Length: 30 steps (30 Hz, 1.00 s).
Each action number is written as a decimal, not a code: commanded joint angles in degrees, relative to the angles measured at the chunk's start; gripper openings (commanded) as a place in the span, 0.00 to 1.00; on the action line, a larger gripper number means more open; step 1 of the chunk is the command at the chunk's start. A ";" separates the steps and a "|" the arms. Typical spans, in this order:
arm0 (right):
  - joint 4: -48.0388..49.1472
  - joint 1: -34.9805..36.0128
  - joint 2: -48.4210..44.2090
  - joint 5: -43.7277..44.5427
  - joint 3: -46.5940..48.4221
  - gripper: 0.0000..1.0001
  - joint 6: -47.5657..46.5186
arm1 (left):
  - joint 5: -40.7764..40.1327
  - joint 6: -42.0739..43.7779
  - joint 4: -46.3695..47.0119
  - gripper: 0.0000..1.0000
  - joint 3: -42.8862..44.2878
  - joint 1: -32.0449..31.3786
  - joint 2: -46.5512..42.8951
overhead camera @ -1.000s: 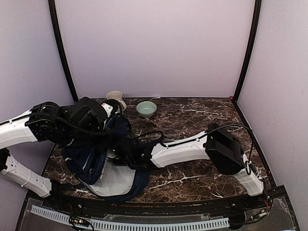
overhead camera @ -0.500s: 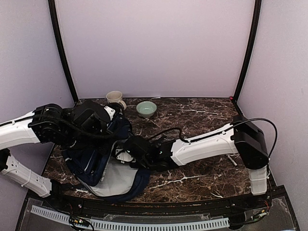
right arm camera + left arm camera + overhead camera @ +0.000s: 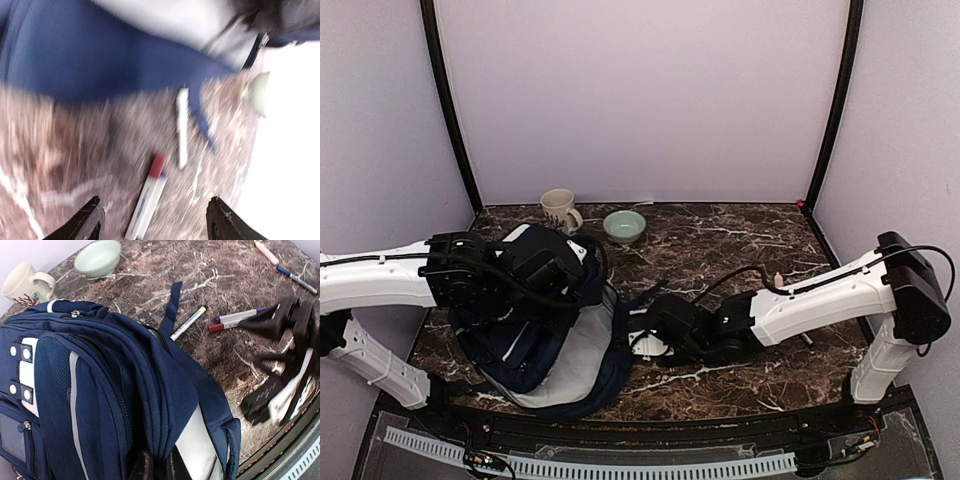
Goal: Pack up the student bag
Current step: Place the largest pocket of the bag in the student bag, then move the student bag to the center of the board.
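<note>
The student bag [image 3: 535,345], navy with grey lining, lies at the left of the table. It fills the left and middle of the left wrist view [image 3: 100,385]. My left gripper [image 3: 582,288] is shut on a fold of its upper edge [image 3: 159,471] and holds the opening up. My right gripper [image 3: 646,336] is open and empty, low over the table just right of the bag. Its jaws [image 3: 155,220] stand wide apart around a red-capped marker [image 3: 150,195]. A white pen [image 3: 182,127] lies beyond it, near the bag's edge [image 3: 100,50]. Both show in the left wrist view: marker [image 3: 235,319], pen [image 3: 187,323].
A cream mug [image 3: 558,210] and a pale green bowl [image 3: 624,226] stand at the back behind the bag. Two more pens [image 3: 297,279] lie farther right on the marble. A loose bag strap [image 3: 172,305] trails toward the white pen.
My right gripper has pulled back to the right, out from the bag's opening onto the table by the markers. My left gripper has shifted right, dragging the bag's upper edge with it.
</note>
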 commanded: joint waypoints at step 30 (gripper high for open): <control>-1.94 -16.89 -7.63 -55.27 -4.69 0.70 19.73 | 9.42 -7.39 -4.51 0.55 -2.60 -0.45 -1.38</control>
